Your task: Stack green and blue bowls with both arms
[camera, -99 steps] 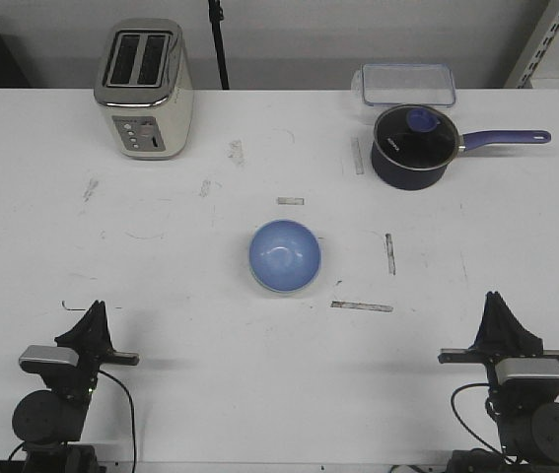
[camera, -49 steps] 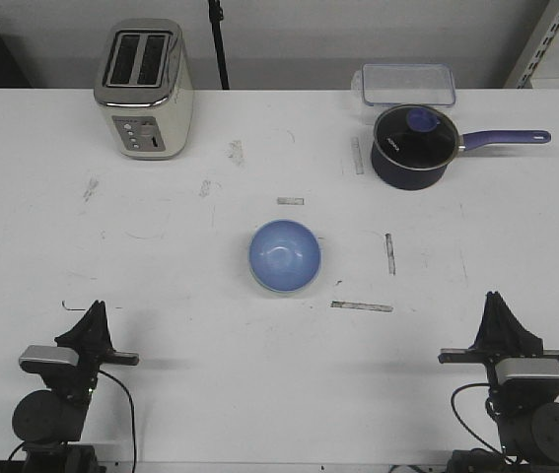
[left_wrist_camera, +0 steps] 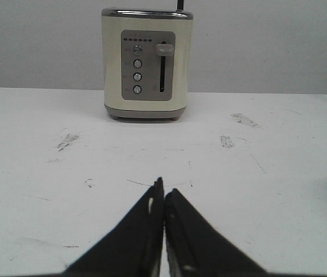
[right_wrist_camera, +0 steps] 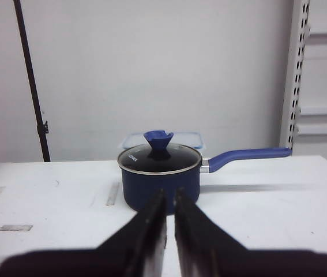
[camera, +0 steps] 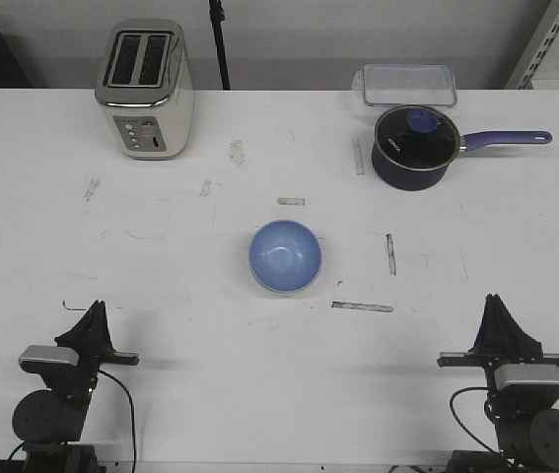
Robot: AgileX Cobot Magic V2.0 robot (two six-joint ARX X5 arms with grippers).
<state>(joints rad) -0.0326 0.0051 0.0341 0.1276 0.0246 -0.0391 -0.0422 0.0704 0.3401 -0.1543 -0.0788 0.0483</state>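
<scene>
my left end effector and my right end effector both sit low at the near edge of the worktop, each with its tips pressed together and holding nothing; the wrist views show the same, black fingers meeting in a thin seam.

the blue bowl stands upright near the middle of the worktop, ahead of both arms and roughly between them, perhaps a touch nearer the left one. a thin pale rim shows under its near edge, which may be the green bowl already nested beneath it, but i cannot tell for sure. no separate green bowl is visible anywhere.

being round, the bowl offers no long axis to line up with. the toaster and the saucepan stand at the far side, well apart from it.
</scene>
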